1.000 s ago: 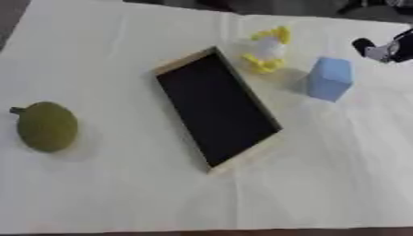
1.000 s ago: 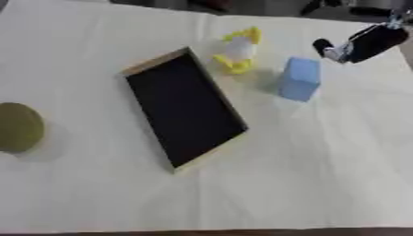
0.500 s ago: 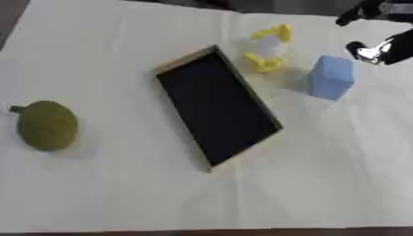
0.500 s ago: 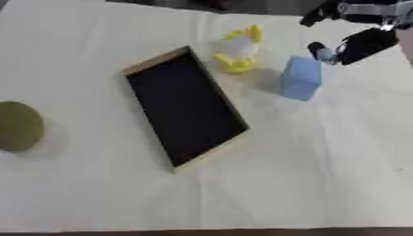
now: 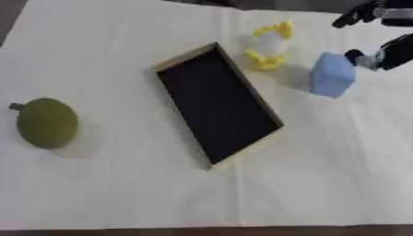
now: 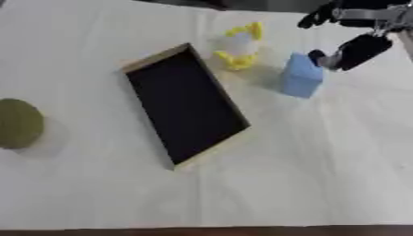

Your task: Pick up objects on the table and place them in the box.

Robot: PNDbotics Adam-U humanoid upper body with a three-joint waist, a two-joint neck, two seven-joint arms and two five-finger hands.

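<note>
Three objects lie around the box (image 5: 218, 105), a shallow tray with a pale wooden rim and black floor, set askew at the middle of the white-covered table (image 5: 121, 193). None is in it yet. Just beyond the box's far right corner sits a yellow-and-white toy (image 5: 270, 45); to the right of the box, a little past the toy, stands a light blue block (image 5: 332, 74); well to the left of the box rests a round olive-green fruit (image 5: 47, 121) with a short stem.

The right hand (image 6: 355, 48) hangs at the block's far right side, close to its top edge, with dark fingers (image 6: 319, 16) spread above and the thumb lower down, open and holding nothing; whether it touches the block I cannot tell. The left hand shows in neither view.

The block looks like the piece in hand. I judge it light and probably foam or plastic, stiff enough to keep its shape, with flat, smooth faces that could slide in a pinch. Opposite side faces, taken near mid-height, seem the best hold. The toy looks light but irregular, likely to tip; the fruit is rounded and would want a wide, wrapping grasp from above.
</note>
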